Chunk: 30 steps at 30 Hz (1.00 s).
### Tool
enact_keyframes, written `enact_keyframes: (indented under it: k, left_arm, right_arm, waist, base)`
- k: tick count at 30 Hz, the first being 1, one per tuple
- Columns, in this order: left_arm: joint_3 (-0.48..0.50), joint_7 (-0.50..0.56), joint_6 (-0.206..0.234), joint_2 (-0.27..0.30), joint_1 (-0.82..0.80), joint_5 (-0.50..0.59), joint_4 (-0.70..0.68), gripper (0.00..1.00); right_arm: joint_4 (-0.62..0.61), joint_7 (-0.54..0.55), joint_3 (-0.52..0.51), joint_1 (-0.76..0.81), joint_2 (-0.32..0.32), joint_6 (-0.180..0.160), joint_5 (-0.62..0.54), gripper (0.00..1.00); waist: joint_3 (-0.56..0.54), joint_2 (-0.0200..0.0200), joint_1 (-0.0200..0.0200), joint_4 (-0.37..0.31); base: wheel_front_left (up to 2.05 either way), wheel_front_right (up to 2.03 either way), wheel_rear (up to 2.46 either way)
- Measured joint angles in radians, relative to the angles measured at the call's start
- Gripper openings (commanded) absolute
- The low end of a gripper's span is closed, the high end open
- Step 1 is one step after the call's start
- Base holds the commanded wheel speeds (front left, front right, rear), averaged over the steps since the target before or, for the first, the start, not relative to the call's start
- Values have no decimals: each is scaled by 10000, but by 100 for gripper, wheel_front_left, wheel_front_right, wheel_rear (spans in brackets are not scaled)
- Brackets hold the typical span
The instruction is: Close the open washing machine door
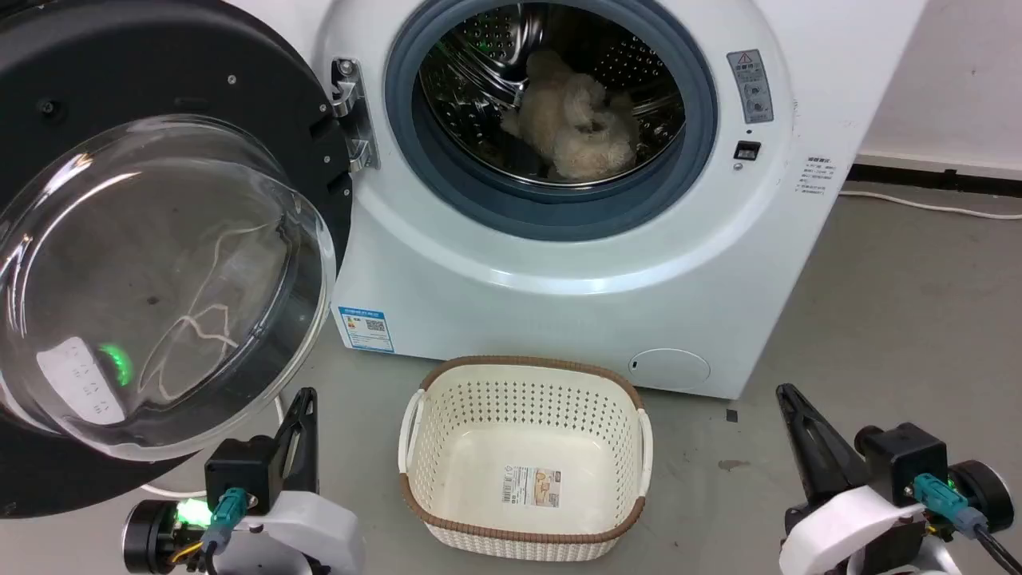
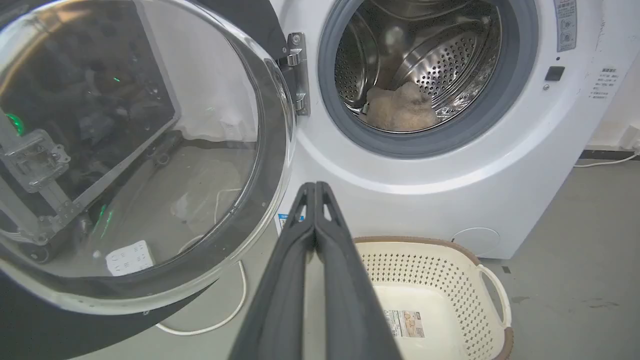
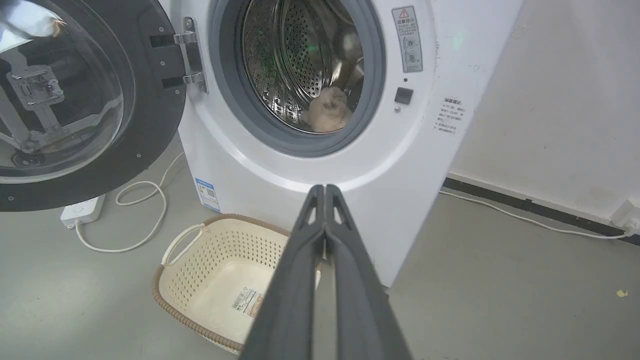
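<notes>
My left fingers [image 1: 297, 439] and right fingers [image 1: 808, 443] are pinched together, empty, with the open washing machine door [image 1: 160, 263] looming near the left ones.

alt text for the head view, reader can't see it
White washing machine with its black-rimmed door swung open on the left, a beige fluffy item lying in the drum. A cream basket sits in front of it, and the left gripper and right gripper are shut at the bottom corners.

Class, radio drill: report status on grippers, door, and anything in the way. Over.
Left gripper shut, empty; right gripper shut, empty. Washing machine door wide open. Laundry basket on floor before washing machine, likely under the door's swing. Over.
</notes>
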Motion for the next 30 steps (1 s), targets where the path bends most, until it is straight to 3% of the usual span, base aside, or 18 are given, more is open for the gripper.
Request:
enact_keyframes:
  k: [22,23,30]
  left_arm:
    - [-2,-2,0,0,1,0,0,0]
    - [-4,-2,0,0,1,0,0,100]
    - [-17,-6,-2,0,-3,0,8,100]
  right_arm:
    - [0,0,0,1,0,0,0,0]
    - [0,0,0,1,0,0,0,100]
    - [8,-6,-2,-11,-2,0,0,100]
  waist:
    - [0,0,0,0]
    - [0,0,0,0]
    - [2,0,0,0]
  base:
    - [0,0,0]
    - [0,0,0]
    - [0,0,0]
